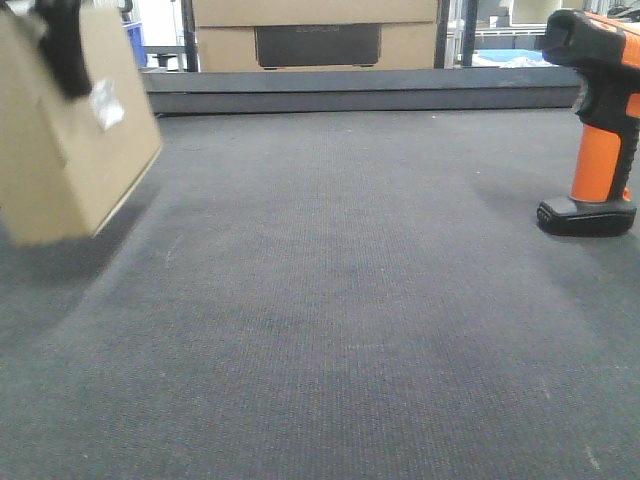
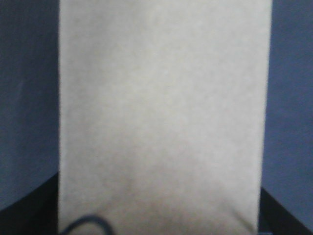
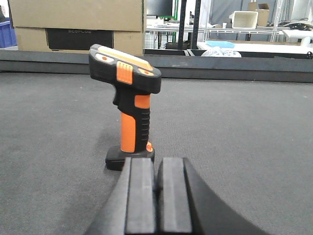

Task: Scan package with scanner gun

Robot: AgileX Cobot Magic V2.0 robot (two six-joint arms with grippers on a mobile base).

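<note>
The package, a plain brown box with a small white label, hangs tilted above the grey mat at the far left. My left gripper is shut on it, with one black finger showing across its upper face. In the left wrist view the package fills the middle of the frame and hides all but the outer parts of the jaws. The scanner gun stands upright on its black base at the far right. My right gripper is shut with nothing in it, low over the mat just short of the scanner gun.
A larger cardboard box with a dark panel stands behind the raised dark ledge at the mat's far edge. Beyond are metal shelves and a white bin. Grey mat spans between the package and the scanner gun.
</note>
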